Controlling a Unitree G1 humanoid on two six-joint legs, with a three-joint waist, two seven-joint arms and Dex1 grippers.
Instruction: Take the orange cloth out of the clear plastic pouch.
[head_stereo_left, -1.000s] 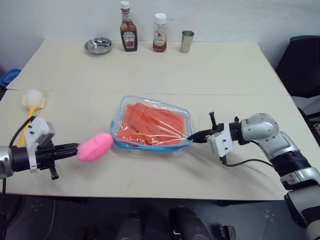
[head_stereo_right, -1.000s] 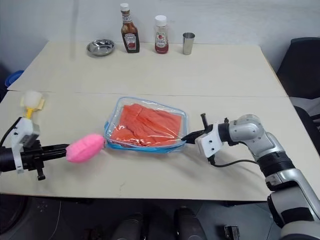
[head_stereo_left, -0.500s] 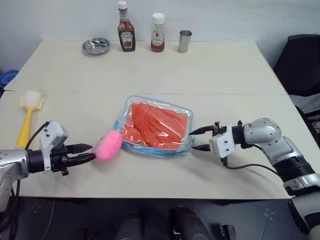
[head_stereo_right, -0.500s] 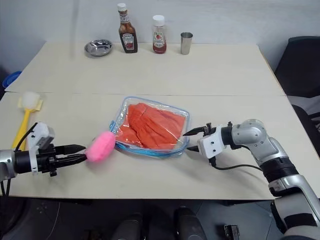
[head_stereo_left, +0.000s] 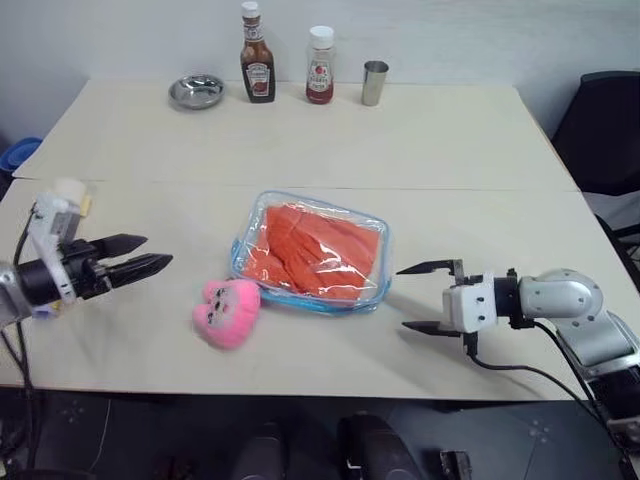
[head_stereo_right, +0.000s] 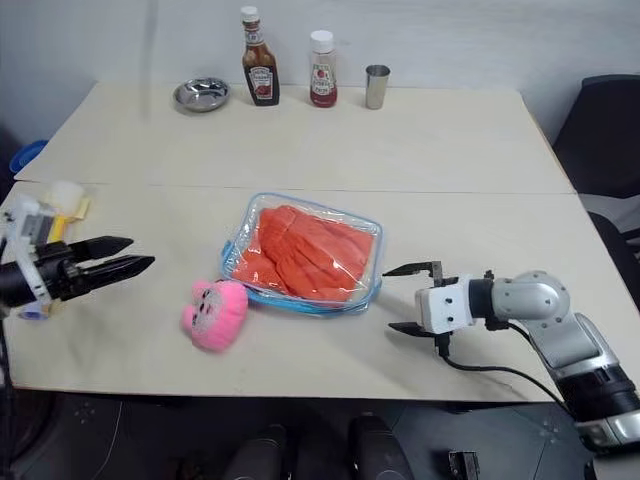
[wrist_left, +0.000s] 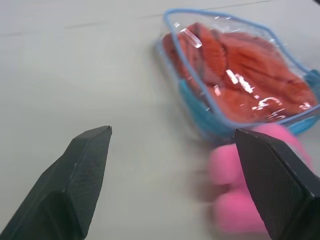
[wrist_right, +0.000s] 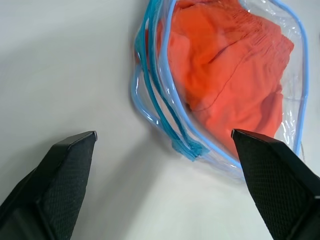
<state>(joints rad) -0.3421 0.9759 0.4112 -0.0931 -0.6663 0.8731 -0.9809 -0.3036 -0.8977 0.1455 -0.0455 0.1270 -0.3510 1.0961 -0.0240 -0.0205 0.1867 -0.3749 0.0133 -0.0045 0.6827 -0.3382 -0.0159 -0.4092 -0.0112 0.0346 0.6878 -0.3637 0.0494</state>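
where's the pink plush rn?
In the left eye view, the pink plush lies on the table at the near-left corner of the clear plastic pouch, between pouch and left gripper.

Both pincers have opened and drawn back: the left pincer (head_stereo_left: 140, 254) dropped the pink plush charm (head_stereo_left: 227, 313), the right pincer (head_stereo_left: 422, 297) released the clear plastic pouch (head_stereo_left: 310, 250).

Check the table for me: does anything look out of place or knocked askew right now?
Nothing spilled or damaged. The clear plastic pouch lies flat with the orange cloth bunched inside. Its pink plush charm lies on the table beside it. Both grippers, left and right, hang open, apart from it.
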